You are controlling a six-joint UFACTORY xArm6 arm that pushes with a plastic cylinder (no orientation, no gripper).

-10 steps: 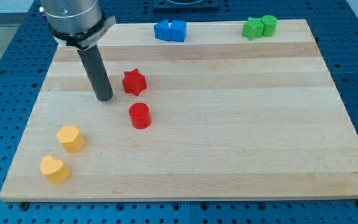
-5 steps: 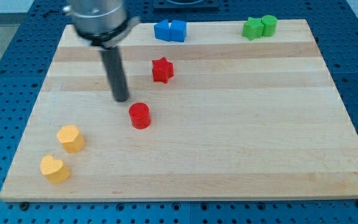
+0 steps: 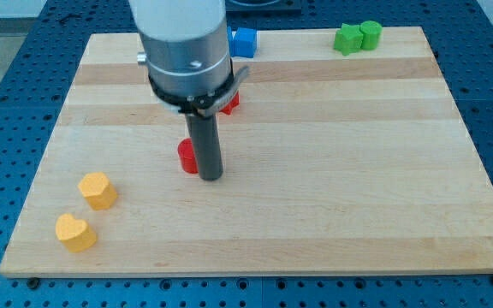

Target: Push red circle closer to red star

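The red circle [image 3: 186, 156] sits left of the board's middle, partly hidden behind my rod. My tip [image 3: 210, 177] rests on the board right beside it, at its lower right, touching or nearly touching. The red star [image 3: 230, 103] lies above, toward the view's top, and only a small piece of it shows beside the arm's body. The star is roughly a block and a half's length from the circle.
Two blue blocks [image 3: 243, 42] lie at the top edge, partly hidden by the arm. Two green blocks [image 3: 357, 38] lie at the top right. Two yellow blocks [image 3: 98, 190] [image 3: 75, 232] lie at the lower left of the wooden board [image 3: 358, 171].
The red star slid up and to the right earlier. My tip has since moved right and down, from the circle's upper left to its lower right. The circle has not moved.
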